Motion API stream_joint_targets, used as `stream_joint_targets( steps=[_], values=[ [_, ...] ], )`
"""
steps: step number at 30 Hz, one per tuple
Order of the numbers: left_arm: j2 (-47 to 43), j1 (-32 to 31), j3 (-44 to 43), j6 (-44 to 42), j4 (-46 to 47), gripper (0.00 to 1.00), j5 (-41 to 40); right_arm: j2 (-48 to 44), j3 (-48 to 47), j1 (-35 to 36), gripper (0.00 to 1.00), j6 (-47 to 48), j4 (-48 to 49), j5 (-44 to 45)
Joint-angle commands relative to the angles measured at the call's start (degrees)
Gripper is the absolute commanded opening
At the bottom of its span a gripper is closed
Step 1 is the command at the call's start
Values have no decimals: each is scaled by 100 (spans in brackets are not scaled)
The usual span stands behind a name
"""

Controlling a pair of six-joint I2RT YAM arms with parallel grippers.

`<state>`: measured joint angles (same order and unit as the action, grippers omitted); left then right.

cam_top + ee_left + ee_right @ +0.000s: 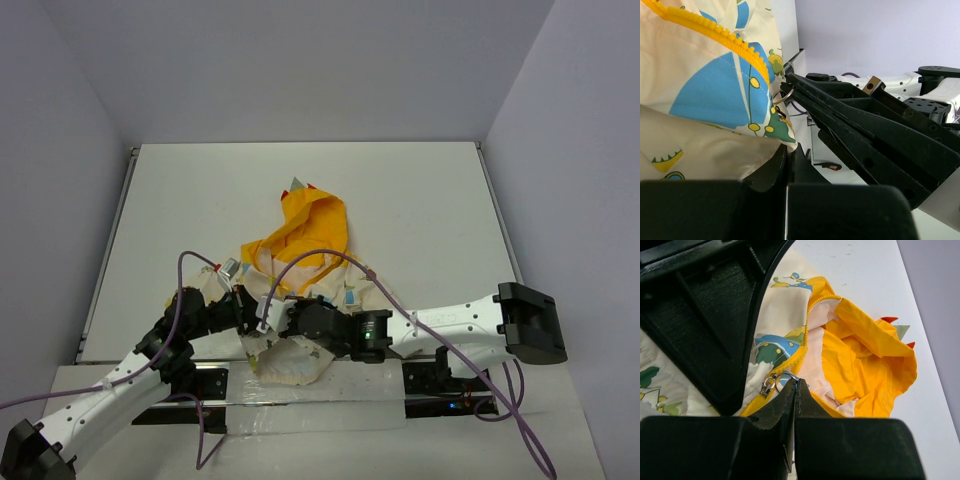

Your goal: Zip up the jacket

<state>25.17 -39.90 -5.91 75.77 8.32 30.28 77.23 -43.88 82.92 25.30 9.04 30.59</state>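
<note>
The jacket lies at the near middle of the table, cream printed fabric with the yellow-orange hood spread toward the back. My left gripper is shut on a lower corner of the jacket's cream fabric, pinched at the fingertips. My right gripper is shut on the metal ring of the zipper pull, at the fingertips, low on the yellow zipper. The ring also shows in the left wrist view, at the tip of the right gripper's fingers. The two grippers are close together, nearly touching.
The white table has a raised rim on the left and right, with grey walls around it. Purple cables loop over both arms above the jacket. The left gripper's black body fills the upper left of the right wrist view.
</note>
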Motion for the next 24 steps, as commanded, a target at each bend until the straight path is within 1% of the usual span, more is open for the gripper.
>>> stream_joint_targets(
  steps=[1, 5, 11, 16, 22, 23, 24],
  values=[
    [-76, -35, -47, -47, 41, 0, 616, 114, -405, -264, 0, -101, 646, 43],
    [-108, -35, -15, -10, 39, 0, 671, 143, -472, -475, 0, -199, 782, 9],
    [-159, -39, -13, -6, -99, 0, 784, 308, -688, -980, 0, -270, 897, -125],
    [-229, -43, -78, 16, -307, 0, 859, 616, -1044, -1609, 0, -167, 1015, -422],
    [-383, -45, -544, -120, -949, 0, 847, 1325, -1636, -2699, 0, -77, 1252, -888],
    [-402, -54, -631, -167, -1335, 0, 775, 1544, -1755, -2830, 0, -68, 1267, -955],
    [-428, -62, -714, -237, -1459, 0, 681, 1659, -1961, -2952, 0, -60, 1268, -1004]
  ],
)
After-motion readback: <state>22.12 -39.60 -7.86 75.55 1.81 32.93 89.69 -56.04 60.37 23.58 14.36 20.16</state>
